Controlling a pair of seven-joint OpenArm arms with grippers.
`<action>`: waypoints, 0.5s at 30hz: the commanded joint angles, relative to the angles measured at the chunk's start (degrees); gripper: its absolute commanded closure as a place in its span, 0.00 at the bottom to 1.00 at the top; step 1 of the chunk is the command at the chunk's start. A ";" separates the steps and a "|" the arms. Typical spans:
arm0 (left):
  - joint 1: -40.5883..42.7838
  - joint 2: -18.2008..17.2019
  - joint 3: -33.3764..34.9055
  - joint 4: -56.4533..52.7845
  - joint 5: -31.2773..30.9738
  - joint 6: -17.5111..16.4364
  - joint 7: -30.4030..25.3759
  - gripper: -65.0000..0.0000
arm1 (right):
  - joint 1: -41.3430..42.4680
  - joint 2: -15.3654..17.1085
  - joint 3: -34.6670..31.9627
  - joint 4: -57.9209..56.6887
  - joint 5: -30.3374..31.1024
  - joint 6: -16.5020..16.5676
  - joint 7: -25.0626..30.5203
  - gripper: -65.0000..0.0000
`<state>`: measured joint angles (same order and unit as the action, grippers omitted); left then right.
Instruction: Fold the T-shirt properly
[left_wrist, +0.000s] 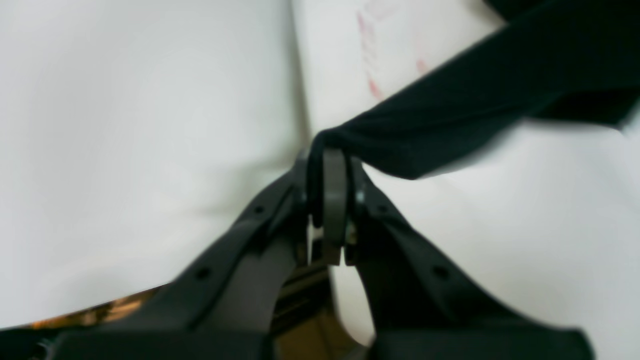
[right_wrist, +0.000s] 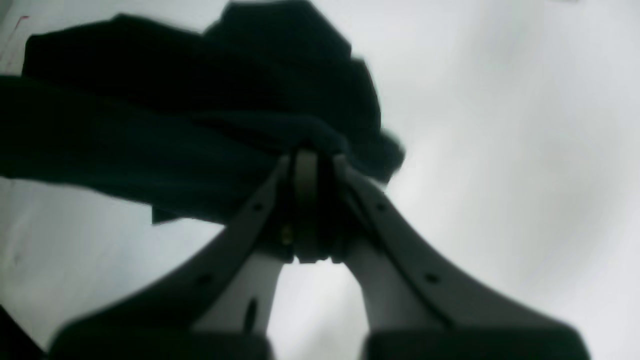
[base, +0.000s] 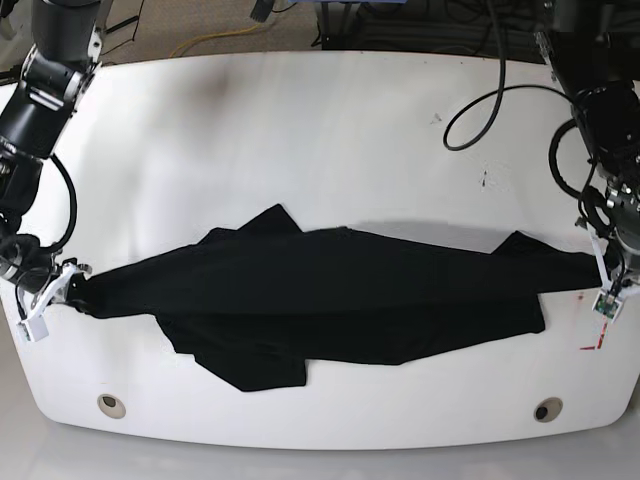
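Right gripper (base: 68, 287): I see it at the left edge of the base view, jaws clamped on a bunched end of the T-shirt (base: 330, 300); my right wrist view shows the same gripper (right_wrist: 310, 160) with dark cloth gathered at its tips.
T-shirt: I read it as stretched across the white surface (base: 320, 120) from one gripper to the other, a long black band with loose folds sagging toward the near edge. In the right wrist view the T-shirt (right_wrist: 150, 130) fills the upper left, blurred.
Surface: white, rounded, with two round holes near the front edge, one to the left (base: 111, 405) and one to the right (base: 546, 410); a small red mark (base: 590, 345) lies near the right end.
Left gripper (base: 603, 275): at the right edge of the base view, jaws pinched together on the shirt's other end. My left wrist view shows this gripper (left_wrist: 334, 155) with the T-shirt (left_wrist: 475, 85) running taut up and to the right from it, lifted off the surface (left_wrist: 125, 125).
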<state>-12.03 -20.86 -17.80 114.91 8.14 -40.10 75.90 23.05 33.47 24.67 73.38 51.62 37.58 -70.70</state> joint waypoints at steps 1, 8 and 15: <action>2.41 1.30 -1.41 0.82 1.40 0.10 -0.25 1.00 | -1.11 1.56 1.14 1.03 2.06 0.18 1.47 1.00; 14.19 6.23 -5.63 0.74 1.57 0.10 -4.47 1.00 | -10.52 0.33 4.57 3.49 4.43 0.18 1.47 1.00; 24.30 10.62 -9.41 0.74 1.66 0.10 -5.61 1.00 | -19.05 -0.73 7.64 9.12 4.60 0.18 1.47 1.00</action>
<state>11.86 -9.96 -26.39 114.65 8.91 -40.25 70.48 3.70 30.98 31.46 80.79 54.96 37.54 -70.72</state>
